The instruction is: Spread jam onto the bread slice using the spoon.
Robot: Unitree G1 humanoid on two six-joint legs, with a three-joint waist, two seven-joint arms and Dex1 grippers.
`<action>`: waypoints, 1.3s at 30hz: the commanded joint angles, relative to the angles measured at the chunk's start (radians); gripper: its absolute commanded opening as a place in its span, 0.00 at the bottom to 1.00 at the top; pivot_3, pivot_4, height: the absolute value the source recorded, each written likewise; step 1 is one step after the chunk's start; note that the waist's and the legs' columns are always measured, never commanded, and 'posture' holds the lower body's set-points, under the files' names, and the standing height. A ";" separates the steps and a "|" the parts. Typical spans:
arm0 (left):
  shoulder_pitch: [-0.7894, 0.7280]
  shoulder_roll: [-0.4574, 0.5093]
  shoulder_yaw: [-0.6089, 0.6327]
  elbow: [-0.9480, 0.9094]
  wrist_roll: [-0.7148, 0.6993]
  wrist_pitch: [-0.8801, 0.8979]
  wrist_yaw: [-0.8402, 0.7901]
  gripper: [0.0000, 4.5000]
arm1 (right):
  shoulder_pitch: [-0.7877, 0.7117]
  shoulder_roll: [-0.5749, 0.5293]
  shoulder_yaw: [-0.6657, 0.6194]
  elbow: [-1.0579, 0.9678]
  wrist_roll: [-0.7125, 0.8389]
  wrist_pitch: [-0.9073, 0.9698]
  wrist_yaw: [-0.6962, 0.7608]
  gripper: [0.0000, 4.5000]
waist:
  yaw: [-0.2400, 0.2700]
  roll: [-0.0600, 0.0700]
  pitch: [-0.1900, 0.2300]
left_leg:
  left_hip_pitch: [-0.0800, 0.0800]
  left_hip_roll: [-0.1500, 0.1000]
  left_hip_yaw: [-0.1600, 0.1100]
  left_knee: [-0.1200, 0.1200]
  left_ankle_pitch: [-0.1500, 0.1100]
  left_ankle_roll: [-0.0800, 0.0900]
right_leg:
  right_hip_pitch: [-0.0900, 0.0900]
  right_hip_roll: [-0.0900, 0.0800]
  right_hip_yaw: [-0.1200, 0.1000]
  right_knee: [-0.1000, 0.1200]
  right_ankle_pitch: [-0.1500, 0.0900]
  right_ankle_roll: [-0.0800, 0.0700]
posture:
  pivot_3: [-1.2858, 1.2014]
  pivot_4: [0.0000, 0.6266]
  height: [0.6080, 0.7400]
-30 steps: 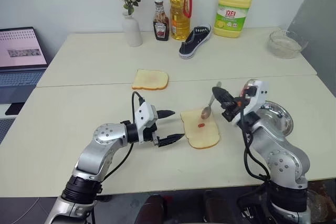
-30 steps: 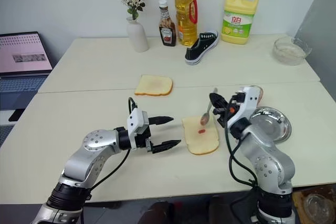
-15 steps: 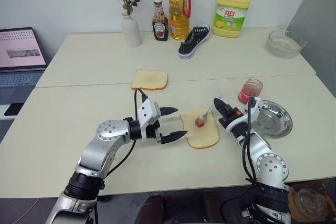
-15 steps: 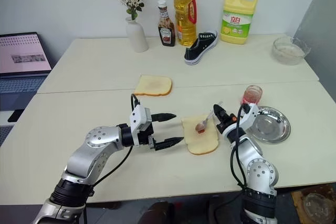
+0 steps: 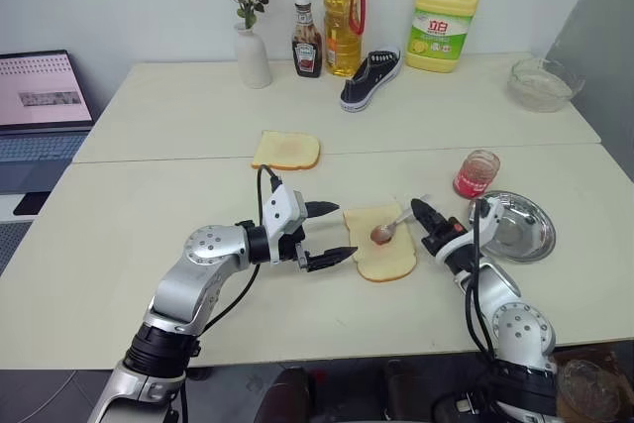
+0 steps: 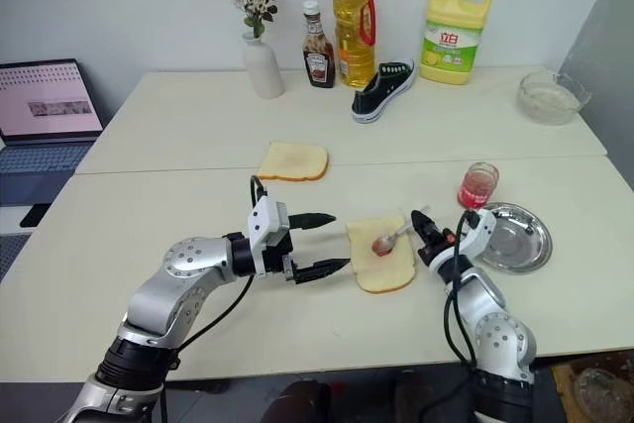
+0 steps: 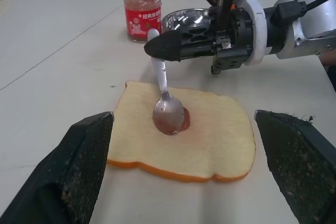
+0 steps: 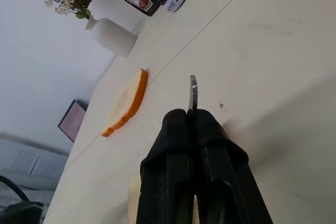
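The bread slice [image 5: 381, 257] lies flat on the table near the front, with a red smear of jam [image 7: 181, 120] at its centre. My right gripper [image 5: 417, 209] is shut on the thin handle of the spoon [image 5: 388, 229], just right of the slice. The spoon's bowl [image 7: 167, 117] rests on the smear. The handle's end [image 8: 193, 91] sticks out past the closed fingers. More jam is in a small glass jar [image 5: 476, 173] behind the right arm. My left gripper [image 5: 333, 234] hovers open at the slice's left edge, holding nothing.
A smaller bread slice [image 5: 285, 150] lies further back. A round steel dish [image 5: 517, 228] sits right of my right arm. Along the far edge stand a vase [image 5: 252, 57], sauce bottle [image 5: 307, 35], oil bottle [image 5: 344, 9], detergent jug [image 5: 443, 27], a shoe [image 5: 369, 78] and a glass bowl [image 5: 540, 81]. A laptop [image 5: 40, 96] is at left.
My right gripper has sunk with the spoon, bringing its bowl from above the slice down onto the red smear; the jar has come into sight behind it. The left gripper stayed put.
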 commanded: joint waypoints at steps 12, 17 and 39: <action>-0.030 -0.006 -0.005 -0.022 -0.008 0.004 -0.007 1.00 | 0.093 -0.038 -0.005 -0.119 0.131 0.064 -0.054 0.01 | -0.001 0.000 0.000 | 0.000 0.000 0.000 0.000 0.000 0.000 | 0.000 0.000 0.000 0.000 0.000 0.000 | 0.52 0.24 1.00; -0.026 -0.006 -0.003 -0.030 -0.009 0.010 -0.004 1.00 | 0.077 -0.034 -0.031 -0.128 0.214 0.063 -0.100 0.01 | -0.002 0.000 0.000 | 0.000 0.000 0.000 0.000 0.000 0.000 | 0.000 0.000 0.000 0.000 0.000 0.000 | 0.52 0.24 1.00; -0.018 -0.003 -0.003 -0.038 -0.007 0.011 -0.007 1.00 | 0.084 -0.044 0.023 0.030 0.157 -0.001 -0.082 0.01 | -0.002 -0.004 -0.002 | 0.002 0.001 0.001 0.000 0.000 0.000 | 0.001 0.001 0.000 0.000 0.000 0.000 | 0.52 0.24 1.00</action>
